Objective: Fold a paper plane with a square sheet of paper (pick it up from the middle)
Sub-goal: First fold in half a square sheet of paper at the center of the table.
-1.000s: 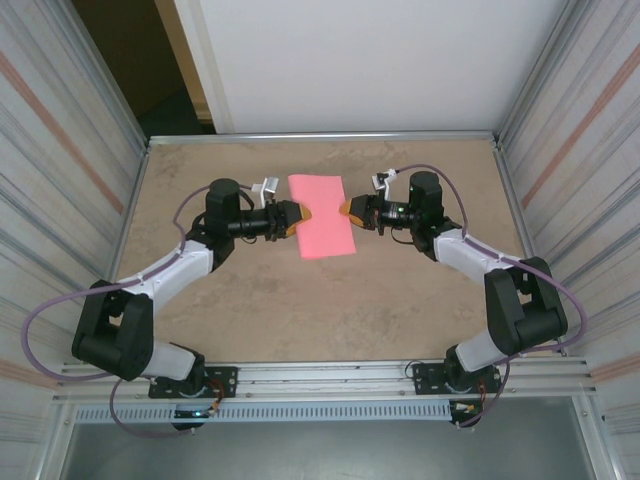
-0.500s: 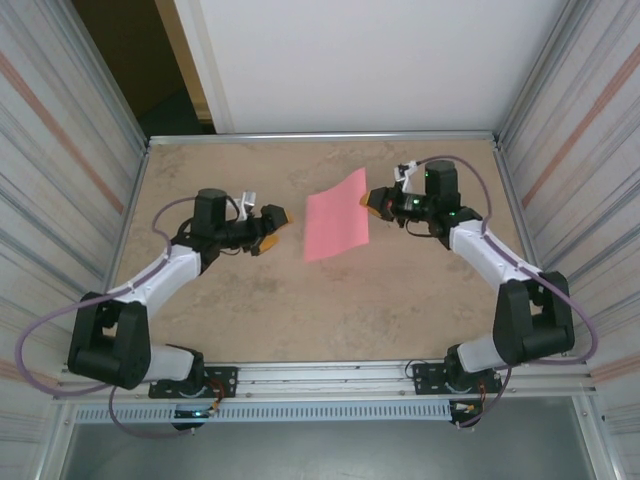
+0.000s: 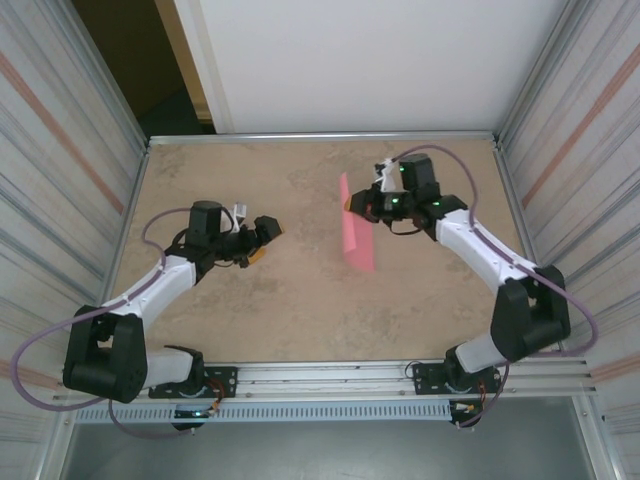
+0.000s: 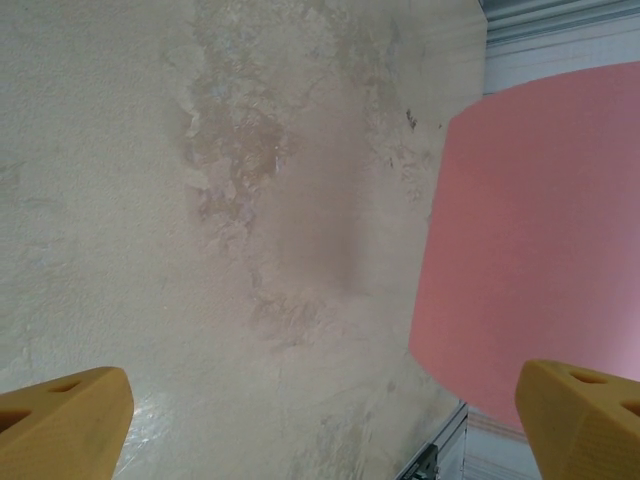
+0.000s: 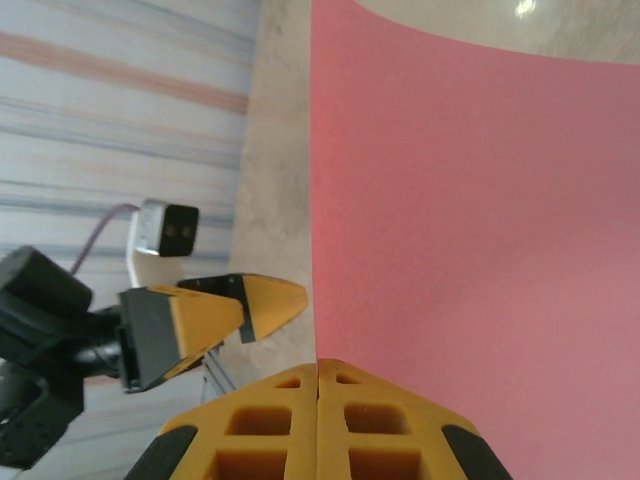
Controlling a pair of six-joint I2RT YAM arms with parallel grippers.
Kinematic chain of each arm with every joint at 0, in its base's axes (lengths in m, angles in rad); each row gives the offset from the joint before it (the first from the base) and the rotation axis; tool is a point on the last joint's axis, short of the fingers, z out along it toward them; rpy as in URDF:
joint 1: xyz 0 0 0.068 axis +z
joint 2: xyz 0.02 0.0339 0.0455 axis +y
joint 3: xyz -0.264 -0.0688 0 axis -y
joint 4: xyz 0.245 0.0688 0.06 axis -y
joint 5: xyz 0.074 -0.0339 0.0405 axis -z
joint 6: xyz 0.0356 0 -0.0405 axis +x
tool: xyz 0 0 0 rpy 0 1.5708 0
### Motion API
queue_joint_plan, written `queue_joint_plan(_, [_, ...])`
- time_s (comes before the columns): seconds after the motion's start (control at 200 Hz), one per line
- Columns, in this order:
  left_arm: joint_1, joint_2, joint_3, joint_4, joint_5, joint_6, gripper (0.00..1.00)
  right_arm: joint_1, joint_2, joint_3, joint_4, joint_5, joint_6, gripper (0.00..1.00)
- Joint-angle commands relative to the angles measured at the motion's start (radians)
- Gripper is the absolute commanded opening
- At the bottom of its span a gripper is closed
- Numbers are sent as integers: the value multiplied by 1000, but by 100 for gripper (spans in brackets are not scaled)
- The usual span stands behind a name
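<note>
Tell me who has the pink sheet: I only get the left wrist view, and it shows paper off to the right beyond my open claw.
Observer: The right claw is shut on one edge of the sheet; the right wrist view shows the paper running out from its closed tips.
Operator: Is it lying flat?
Observer: No. From the top camera it stands nearly edge-on, a narrow pink strip beside that claw.
Operator: How near is my left claw?
Observer: The left claw sits apart from the strip, to its left, with bare table between them.
</note>
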Motion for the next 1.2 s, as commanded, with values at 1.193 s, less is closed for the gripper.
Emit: queue_joint_plan(1.193, [-312,435,282,-61,-257,48,76,34,401,-151,394,-21,111,2])
